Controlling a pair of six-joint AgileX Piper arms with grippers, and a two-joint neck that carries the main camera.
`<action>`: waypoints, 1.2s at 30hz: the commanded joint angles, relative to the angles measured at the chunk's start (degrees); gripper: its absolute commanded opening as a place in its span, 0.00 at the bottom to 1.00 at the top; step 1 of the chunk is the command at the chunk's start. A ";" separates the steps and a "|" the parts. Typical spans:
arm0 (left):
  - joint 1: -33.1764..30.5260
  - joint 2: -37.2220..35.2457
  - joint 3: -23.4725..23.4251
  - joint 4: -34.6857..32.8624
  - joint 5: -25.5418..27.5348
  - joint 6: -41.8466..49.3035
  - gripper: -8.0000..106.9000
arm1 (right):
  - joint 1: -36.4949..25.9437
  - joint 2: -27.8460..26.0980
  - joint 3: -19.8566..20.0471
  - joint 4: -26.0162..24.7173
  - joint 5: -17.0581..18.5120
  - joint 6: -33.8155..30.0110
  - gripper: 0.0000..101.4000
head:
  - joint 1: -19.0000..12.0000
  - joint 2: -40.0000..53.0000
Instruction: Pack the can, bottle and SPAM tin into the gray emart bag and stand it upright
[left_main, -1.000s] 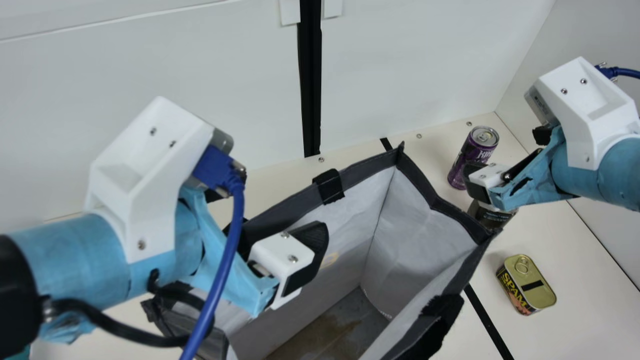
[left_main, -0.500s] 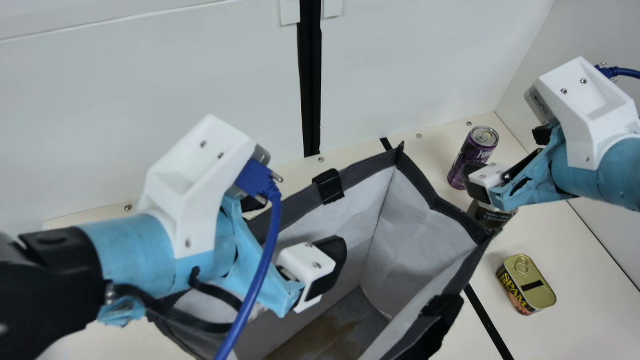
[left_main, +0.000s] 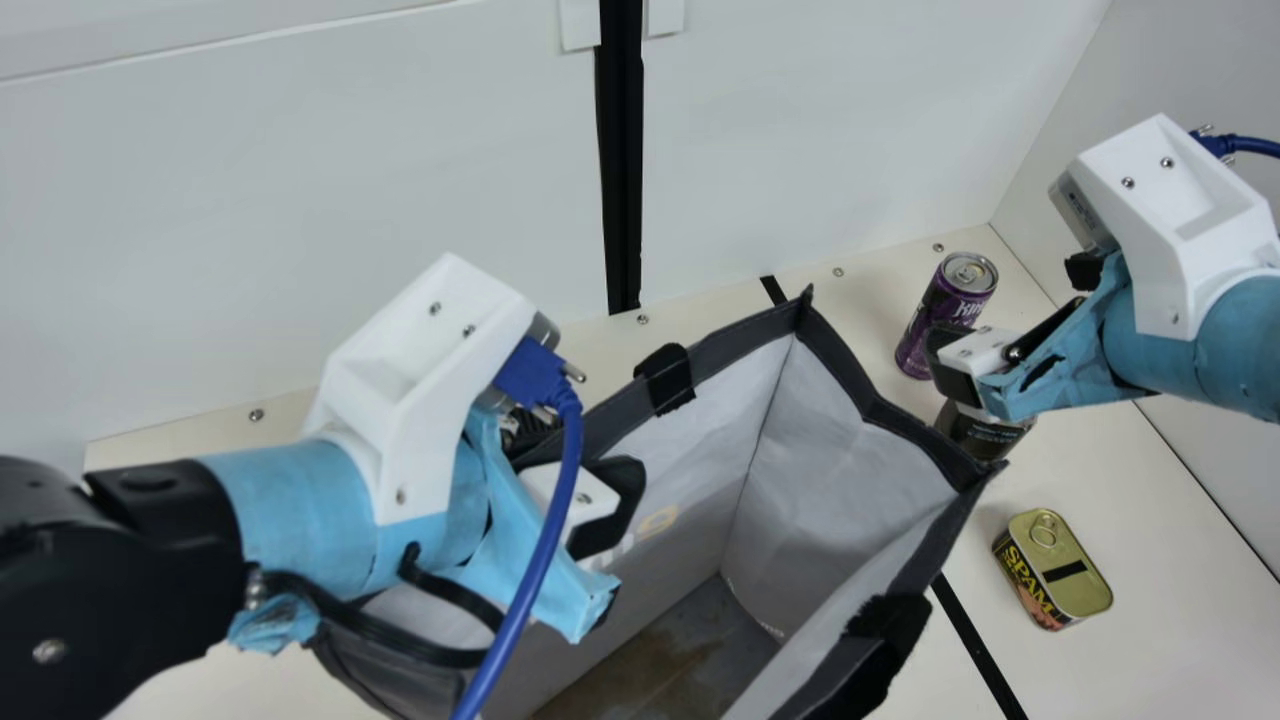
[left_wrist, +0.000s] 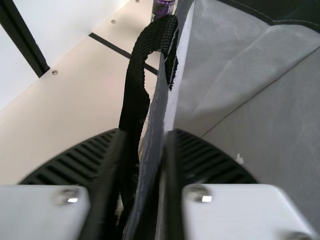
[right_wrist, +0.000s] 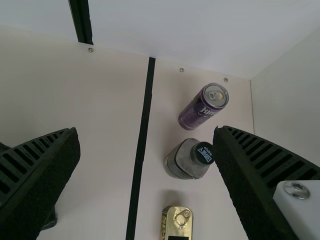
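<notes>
My left gripper (left_main: 588, 478) is at the far rim of the gray bag (left_main: 845, 520), which stands with its mouth spread. In the left wrist view my left gripper (left_wrist: 149, 155) is shut on the bag's rim (left_wrist: 158, 107) and black handle strap (left_wrist: 135, 85). My right gripper (left_main: 950, 365) hangs over the bottle (left_main: 985, 432), partly hiding it. In the right wrist view my right gripper (right_wrist: 147, 147) is open, its fingers wide apart with nothing held. The purple can (left_main: 945, 315) stands behind the bottle, and the SPAM tin (left_main: 1055, 570) sits right of the bag.
White walls (left_main: 850, 120) close off the back and right of the table (left_main: 1150, 520). A black tape line (right_wrist: 142, 135) crosses the table left of the can, bottle and tin. The left arm's blue cable (left_main: 545, 560) hangs in front of its gripper.
My left arm has moved rightward to the bag's far rim, and its fingers have shut on it. The rim and its black strap have shifted slightly. My right arm has kept still.
</notes>
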 joint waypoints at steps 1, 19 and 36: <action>-0.04 -0.17 0.04 0.78 0.00 -0.52 0.04 | 0.00 0.00 0.00 0.00 0.00 0.00 0.94 | -1.39 -0.14; 0.46 -3.53 -0.44 14.23 0.00 -10.56 0.00 | 0.00 0.00 0.00 0.00 0.00 0.00 0.94 | -1.39 -0.14; -2.38 -7.26 1.55 40.27 0.00 -24.99 0.00 | 0.00 0.00 0.00 0.00 0.00 0.00 0.94 | -1.39 -0.14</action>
